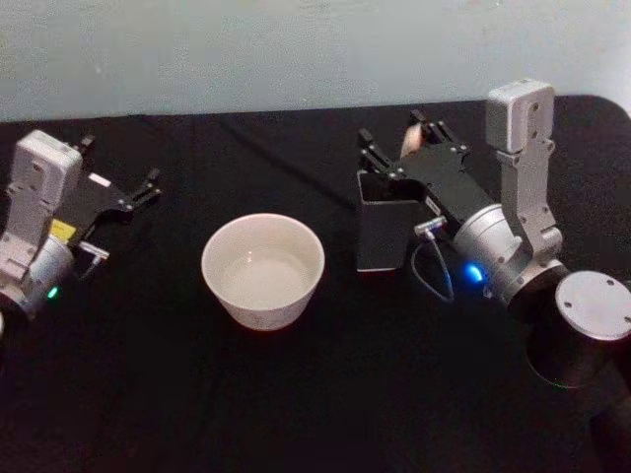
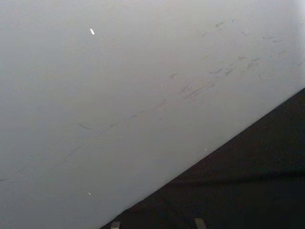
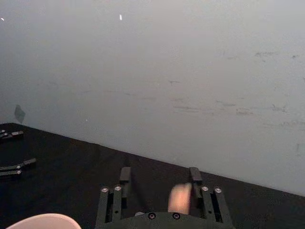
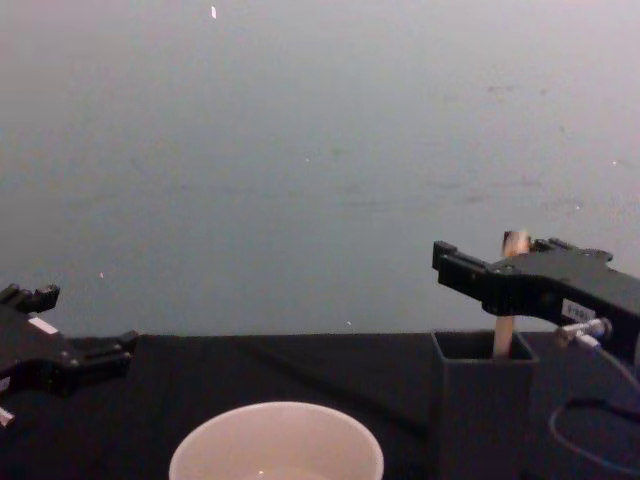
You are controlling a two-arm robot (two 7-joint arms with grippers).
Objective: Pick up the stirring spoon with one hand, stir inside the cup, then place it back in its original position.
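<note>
Two grippers flank the cup [image 1: 263, 269], but the right gripper [image 1: 407, 140] is the one nearer the work: it hovers over the dark holder [image 1: 382, 232], fingers spread wide on either side of the spoon [image 4: 508, 300]. The spoon stands upright in the holder (only its cream handle shows), its long axis vertical, so a straight lift should free it. The left gripper [image 1: 120, 177] rests open, well apart from the cup.

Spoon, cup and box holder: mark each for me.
stirring spoon [image 4: 507, 335], chest view, cream handle above the holder.
cup [image 1: 219, 248], head view, left rim.
box holder [image 1: 379, 236], head view, front wall.
</note>
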